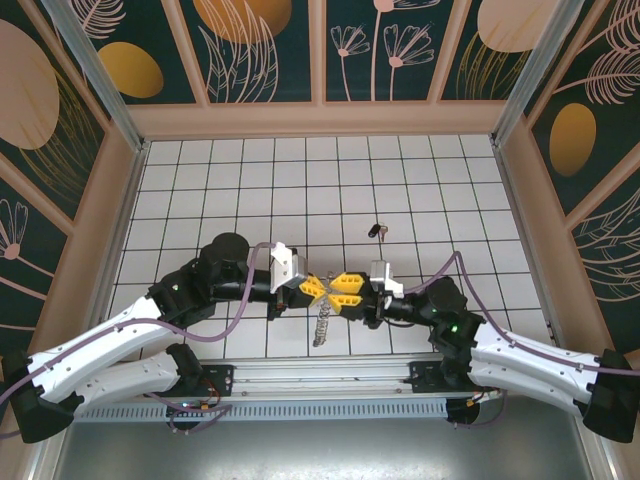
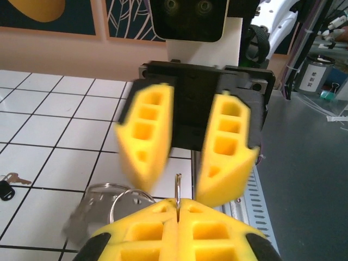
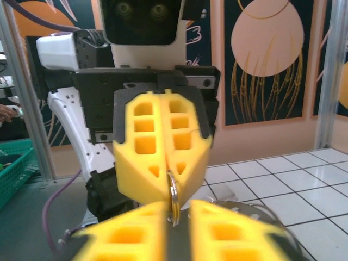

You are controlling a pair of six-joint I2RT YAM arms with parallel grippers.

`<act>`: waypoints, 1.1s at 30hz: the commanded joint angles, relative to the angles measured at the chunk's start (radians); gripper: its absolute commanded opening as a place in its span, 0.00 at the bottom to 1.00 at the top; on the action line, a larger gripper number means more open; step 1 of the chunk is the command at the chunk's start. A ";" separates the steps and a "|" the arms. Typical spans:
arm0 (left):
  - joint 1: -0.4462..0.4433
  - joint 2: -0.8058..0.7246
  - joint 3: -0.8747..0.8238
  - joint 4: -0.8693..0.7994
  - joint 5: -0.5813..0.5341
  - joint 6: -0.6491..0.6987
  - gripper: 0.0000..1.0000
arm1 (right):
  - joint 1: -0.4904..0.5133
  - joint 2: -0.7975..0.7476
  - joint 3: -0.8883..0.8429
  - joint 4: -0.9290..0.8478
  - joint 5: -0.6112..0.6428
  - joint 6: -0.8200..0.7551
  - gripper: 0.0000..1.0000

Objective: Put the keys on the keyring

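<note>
The keyring (image 1: 322, 325) is a silvery ring with chain-like links hanging down over the near middle of the tiled floor. My left gripper (image 1: 318, 288) is shut on the ring's thin edge (image 2: 178, 187), which sticks up from between its yellow fingers (image 2: 147, 231). My right gripper (image 1: 345, 290) faces it nose to nose and stands open. In the right wrist view the ring (image 3: 173, 198) sits in the gap between the right gripper's (image 3: 178, 217) spread fingers, touching neither. The keys (image 1: 376, 229), a small dark cluster, lie on the tiles behind the grippers, seen far left (image 2: 8, 185) in the left wrist view.
Wooden walls (image 1: 320, 118) with patterned panels enclose the tiled floor on three sides. A slotted metal rail (image 1: 300, 378) runs along the near edge between the arm bases. A green basket (image 3: 16, 157) sits off the table behind the left arm.
</note>
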 commanded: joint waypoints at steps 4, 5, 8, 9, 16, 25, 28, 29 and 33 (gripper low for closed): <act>-0.006 -0.026 0.015 -0.030 -0.143 0.018 0.00 | -0.010 -0.081 0.126 -0.306 0.209 -0.021 0.64; -0.005 -0.026 0.013 -0.039 -0.171 0.013 0.00 | -0.011 -0.096 0.145 -0.358 0.240 -0.022 0.66; -0.006 -0.030 -0.006 -0.053 -0.221 -0.007 0.00 | -0.012 -0.134 0.205 -0.506 0.360 -0.016 0.66; -0.007 -0.031 -0.013 -0.052 -0.227 -0.017 0.00 | -0.012 -0.139 0.228 -0.556 0.418 -0.011 0.66; -0.007 -0.042 -0.032 -0.042 -0.242 -0.057 0.00 | -0.086 -0.020 0.375 -0.822 0.701 0.041 0.66; -0.006 -0.071 -0.053 -0.029 -0.287 -0.123 0.00 | -0.547 0.284 0.483 -0.942 0.383 0.086 0.63; -0.006 -0.093 -0.076 -0.026 -0.314 -0.162 0.00 | -0.661 0.378 0.487 -0.921 0.285 0.056 0.62; -0.007 -0.099 -0.089 -0.027 -0.321 -0.180 0.00 | -0.693 0.415 0.490 -0.916 0.251 0.047 0.62; -0.006 -0.131 -0.128 -0.011 -0.337 -0.224 0.00 | -0.754 0.564 0.531 -0.907 0.195 0.003 0.60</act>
